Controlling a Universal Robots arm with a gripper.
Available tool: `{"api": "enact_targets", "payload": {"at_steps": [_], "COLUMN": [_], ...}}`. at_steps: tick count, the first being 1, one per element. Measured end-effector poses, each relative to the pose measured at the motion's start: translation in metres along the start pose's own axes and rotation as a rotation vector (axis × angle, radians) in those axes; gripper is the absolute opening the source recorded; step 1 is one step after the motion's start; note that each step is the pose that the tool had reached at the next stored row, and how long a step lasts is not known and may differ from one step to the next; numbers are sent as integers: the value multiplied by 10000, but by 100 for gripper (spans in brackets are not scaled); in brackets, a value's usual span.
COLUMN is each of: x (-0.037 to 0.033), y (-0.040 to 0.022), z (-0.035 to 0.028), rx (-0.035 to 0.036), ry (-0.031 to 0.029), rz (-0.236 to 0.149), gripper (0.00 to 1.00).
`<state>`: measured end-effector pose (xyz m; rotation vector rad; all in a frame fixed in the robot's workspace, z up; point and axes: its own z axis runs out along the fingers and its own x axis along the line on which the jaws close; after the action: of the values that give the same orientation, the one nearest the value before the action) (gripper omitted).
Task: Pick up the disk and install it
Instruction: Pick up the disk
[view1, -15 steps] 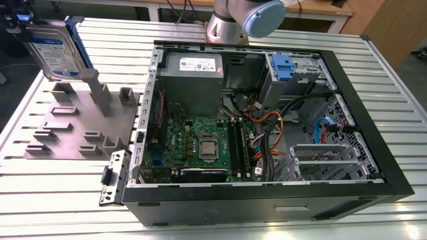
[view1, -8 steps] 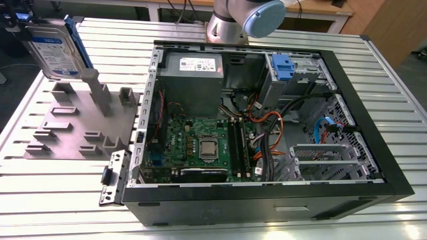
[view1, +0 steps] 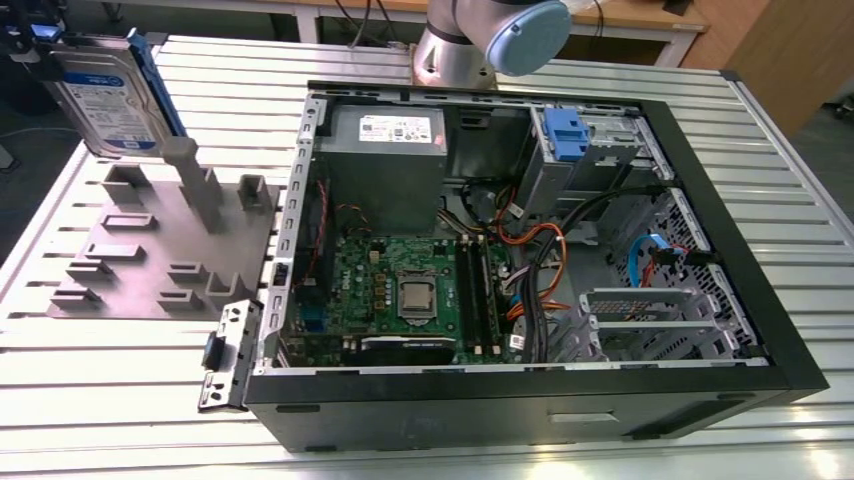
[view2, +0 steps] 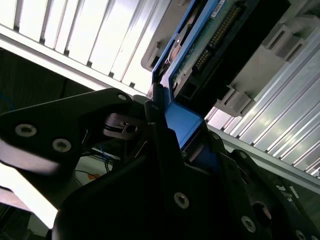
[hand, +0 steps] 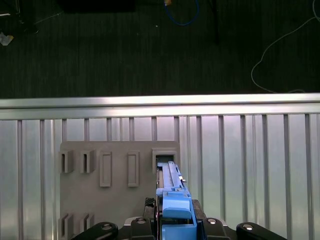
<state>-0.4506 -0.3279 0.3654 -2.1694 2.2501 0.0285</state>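
Blue-framed silver disk (view1: 114, 95) upright, its upper end clamped between the jaws, over grey slotted holder (view1: 147, 240).

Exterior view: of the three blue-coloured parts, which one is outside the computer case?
It is the disk, with its blue carrier frame, upright over the grey fixture; the blue tab and blue cable lie inside the case.
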Motion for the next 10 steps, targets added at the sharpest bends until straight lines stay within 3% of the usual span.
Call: {"api": "enact_targets", "payload": {"at_steps": [10], "x": [-1], "y": [0], "z": [-51], "rx": [0], "ry": [0], "rz": [0], "gripper": [36]}}
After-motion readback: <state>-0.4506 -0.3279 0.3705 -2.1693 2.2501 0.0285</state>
